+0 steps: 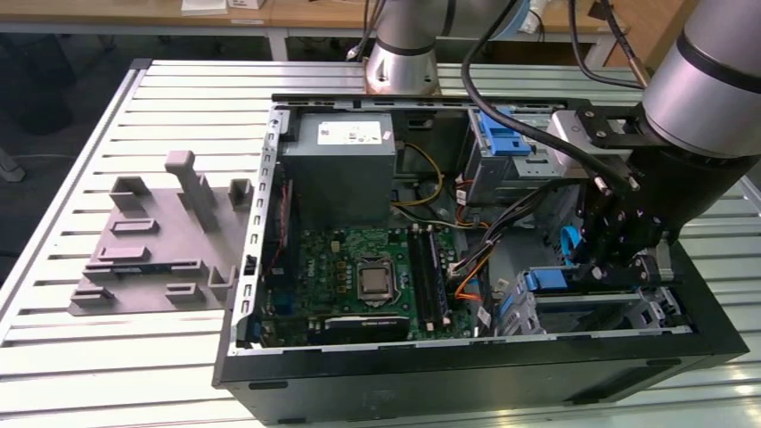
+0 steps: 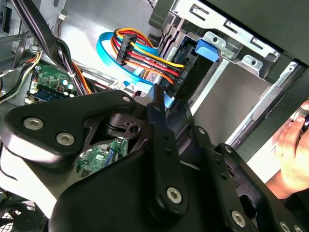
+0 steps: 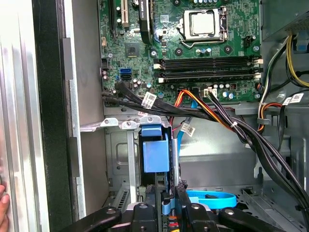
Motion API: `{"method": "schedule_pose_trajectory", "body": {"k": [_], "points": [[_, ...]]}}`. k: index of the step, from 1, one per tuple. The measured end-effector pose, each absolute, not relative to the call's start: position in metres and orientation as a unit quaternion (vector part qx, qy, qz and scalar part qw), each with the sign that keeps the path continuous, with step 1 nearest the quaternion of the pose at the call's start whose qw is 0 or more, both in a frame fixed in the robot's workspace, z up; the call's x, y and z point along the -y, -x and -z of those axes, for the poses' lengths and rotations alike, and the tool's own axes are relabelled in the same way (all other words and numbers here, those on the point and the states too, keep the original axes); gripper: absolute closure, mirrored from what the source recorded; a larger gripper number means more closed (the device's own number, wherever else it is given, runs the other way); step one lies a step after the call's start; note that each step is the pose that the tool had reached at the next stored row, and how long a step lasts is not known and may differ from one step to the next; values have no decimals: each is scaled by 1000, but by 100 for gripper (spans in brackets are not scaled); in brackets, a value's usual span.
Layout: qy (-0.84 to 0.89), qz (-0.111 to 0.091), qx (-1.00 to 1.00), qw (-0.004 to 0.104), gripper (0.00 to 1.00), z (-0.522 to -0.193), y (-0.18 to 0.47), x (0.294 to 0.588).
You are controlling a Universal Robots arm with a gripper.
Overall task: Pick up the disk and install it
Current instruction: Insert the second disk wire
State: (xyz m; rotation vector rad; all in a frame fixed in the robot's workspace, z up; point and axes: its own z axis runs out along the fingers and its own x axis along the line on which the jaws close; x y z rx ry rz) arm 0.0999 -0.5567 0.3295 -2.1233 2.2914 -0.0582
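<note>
Exterior view, scanned left to right: a grey fixture block [image 1: 160, 241] is seen on the slatted table [image 1: 71, 357] at 9 o'clock; an open computer case [image 1: 476, 374] sits centre with the motherboard [image 1: 356, 276] exposed; the gripper [image 1: 612, 259] is lowered into the drive bay [image 1: 594, 303] at 4 o'clock. The disk [image 3: 155, 152], blue-framed, is seen upright in the bay between the gripper's linkages in the first wrist view. Whether it is clamped cannot be told. A person's hand [image 2: 294, 154] is seen at 3 o'clock in the second wrist view.
</note>
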Motion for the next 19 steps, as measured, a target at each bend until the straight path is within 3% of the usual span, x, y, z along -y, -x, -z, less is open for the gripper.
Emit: {"method": "schedule_pose_trajectory", "body": {"k": [19], "points": [[680, 19, -733, 9, 69, -333, -100, 557]]}}
